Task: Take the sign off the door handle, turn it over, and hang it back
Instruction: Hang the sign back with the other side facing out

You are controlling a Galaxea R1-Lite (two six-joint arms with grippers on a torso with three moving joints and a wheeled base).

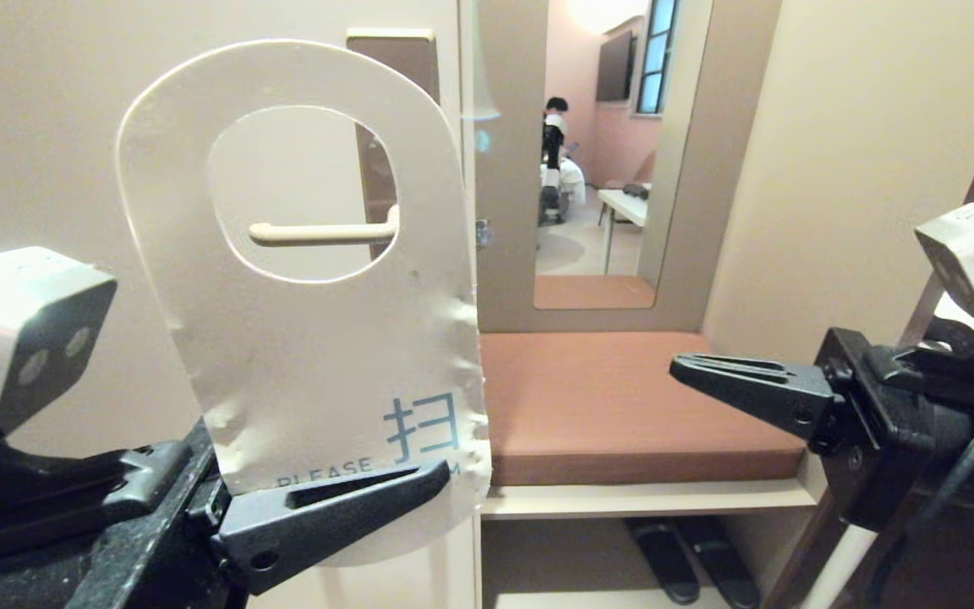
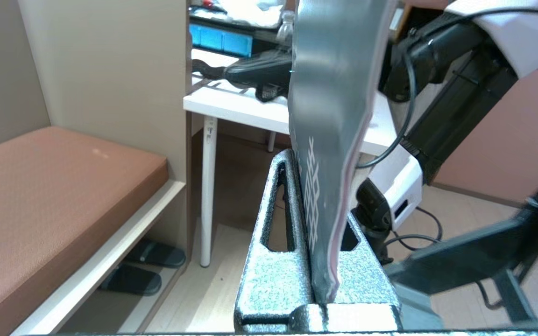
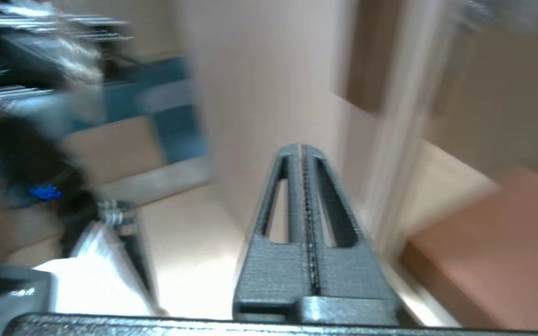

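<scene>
Sign (image 1: 309,338) clamped white-face-out in left gripper (image 1: 419,482) at seven o'clock; right gripper (image 1: 690,368) pinched together, empty, three o'clock

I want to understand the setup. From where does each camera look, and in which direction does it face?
Head view: from the robot's head, facing the door handle; shows the left gripper holding the sign and the empty right gripper.
Left wrist view: behind the left gripper, facing the bench; the right arm shows.
Right wrist view: behind the shut right gripper, facing the door.
Shared: all three show the bench.
</scene>
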